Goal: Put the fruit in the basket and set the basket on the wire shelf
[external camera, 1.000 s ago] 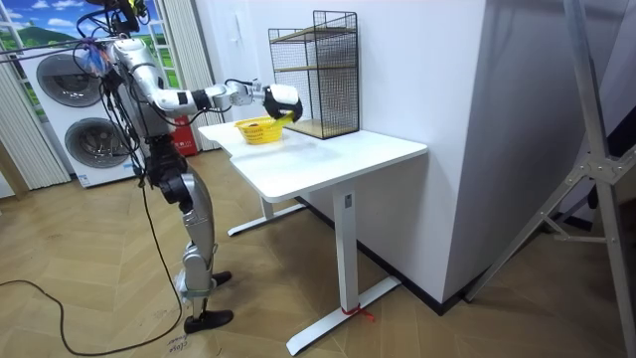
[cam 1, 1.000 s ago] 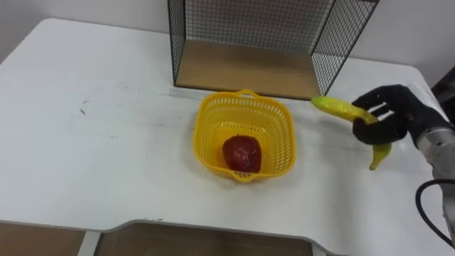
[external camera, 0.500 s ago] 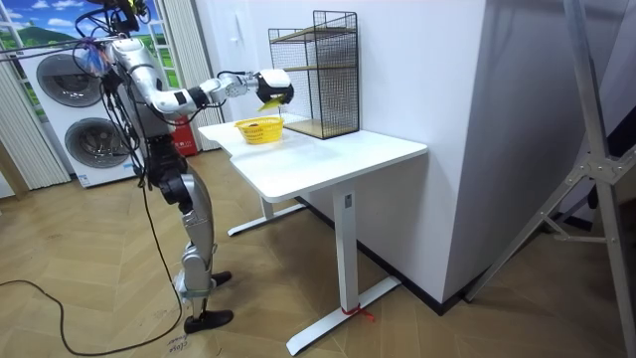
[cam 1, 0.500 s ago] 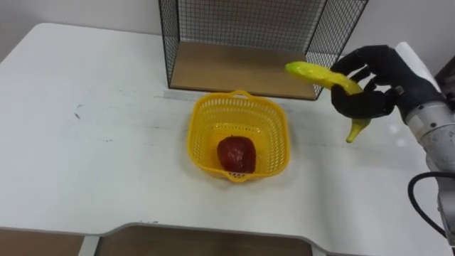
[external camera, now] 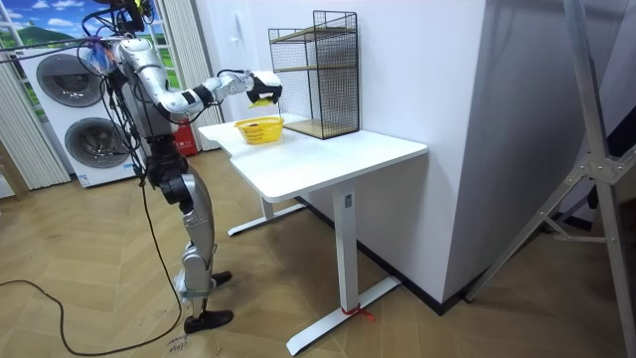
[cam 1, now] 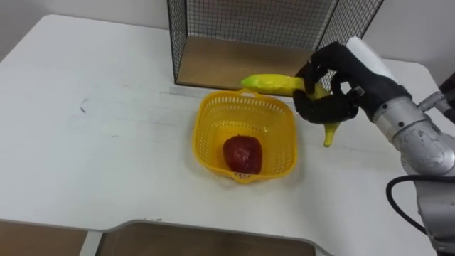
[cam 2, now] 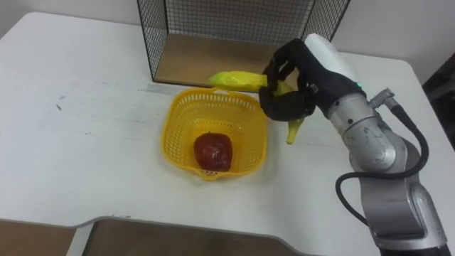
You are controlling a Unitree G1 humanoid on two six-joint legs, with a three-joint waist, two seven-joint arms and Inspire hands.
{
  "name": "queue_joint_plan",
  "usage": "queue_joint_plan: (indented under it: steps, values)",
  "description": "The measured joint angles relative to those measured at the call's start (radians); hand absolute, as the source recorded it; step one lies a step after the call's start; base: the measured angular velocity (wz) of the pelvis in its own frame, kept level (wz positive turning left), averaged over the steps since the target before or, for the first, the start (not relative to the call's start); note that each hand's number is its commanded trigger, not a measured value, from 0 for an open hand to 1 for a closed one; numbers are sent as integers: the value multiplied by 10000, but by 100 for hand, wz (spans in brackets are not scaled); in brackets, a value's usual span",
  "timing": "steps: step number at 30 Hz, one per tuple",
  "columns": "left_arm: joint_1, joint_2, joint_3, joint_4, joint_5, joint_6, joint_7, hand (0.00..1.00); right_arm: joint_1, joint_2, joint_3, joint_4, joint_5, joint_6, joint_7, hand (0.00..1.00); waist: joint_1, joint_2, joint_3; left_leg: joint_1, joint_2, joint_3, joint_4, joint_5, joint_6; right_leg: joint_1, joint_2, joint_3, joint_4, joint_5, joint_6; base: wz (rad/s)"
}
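A yellow plastic basket (cam 1: 210,114) (cam 2: 178,117) (external camera: 258,130) stands on the white table, just in front of the wire shelf. A red apple (cam 1: 242,154) (cam 2: 213,151) lies inside it. My right hand (cam 1: 328,85) (cam 2: 291,82) (external camera: 264,88) is shut on a yellow banana (cam 1: 274,83) (cam 2: 238,79), held in the air over the basket's far right corner. The banana's left tip points over the basket's far rim; its other end hangs down below my hand.
The black wire shelf (cam 1: 213,21) (external camera: 314,70) with a wooden floor (cam 1: 242,67) stands at the table's far edge. The white table (cam 1: 92,142) has open room on the left and front. Washing machines (external camera: 60,119) stand behind the robot in the room view.
My right hand has carried the banana leftward from the table's right side to above the basket's far right corner. The basket and apple have stayed put.
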Motion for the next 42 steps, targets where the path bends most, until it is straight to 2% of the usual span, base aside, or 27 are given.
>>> queue_joint_plan:
  steps: [6, 11, 16, 17, 19, 20, 21, 29, 42]
  values:
    - [-229, -48, 4, 2, 78, -4, -9, 0, 4, 8, 1, -341, -557, 2, 543, 100, 218, -52, -14, -116, -1, 14, 16, 3, -2, -119, 1, 9, 10, 0, 0, 0]
    - [-409, -57, 1, 4, 28, -12, 18, 0, 4, 38, 205, -343, -649, 4, 773, 100, 251, -59, -10, -130, 4, 26, 14, 3, -2, -130, 5, 8, 8, 0, 0, 0]
    - [-487, -67, -246, 90, -9, -52, 39, 0, 5, 264, 394, -342, -651, 6, 1171, 100, 325, -96, 14, -80, 4, 47, -1, 3, -2, -125, 5, 23, 9, 0, 0, 0]
    - [-541, -66, -308, 187, -8, -74, 39, 0, 9, 276, 412, -342, -649, 6, 1248, 64, 359, -114, 33, -80, 4, 46, 0, 3, -2, -125, 5, 22, 9, 0, 0, 0]
    - [-590, -70, -366, 269, -7, -81, 37, 0, 68, 288, 413, -341, -650, 6, 1346, 54, 403, -152, 58, -88, 4, 43, 9, 3, -2, -123, 5, 8, 9, 0, -1, 0]
    - [-602, -72, -365, 272, -6, -80, 35, 0, 128, 345, 413, -341, -693, 11, 1403, 24, 426, -176, 71, -100, 5, 37, 14, 3, -2, -126, 5, -3, 8, 0, 0, 0]
    - [-610, -74, -365, 274, -7, -80, 33, 0, 157, 400, 413, -341, -723, 14, 1422, 0, 431, -186, 77, -109, 5, 35, 18, 2, -2, -129, 5, -6, 7, 0, 0, 0]
    - [-760, -83, -367, 301, -51, -90, -2, 0, 280, 730, 690, -332, -841, 81, 1594, 0, 466, -162, 107, -198, 3, -8, 67, 0, -2, -160, 8, -36, 5, 1, -2, 0]
    - [-776, -85, -364, 691, -290, -97, 32, 0, 553, 1070, 692, -263, -838, 100, 1607, 0, 478, -89, 83, -218, -3, -57, 133, 0, 0, -131, 9, -73, 7, 4, -6, 0]
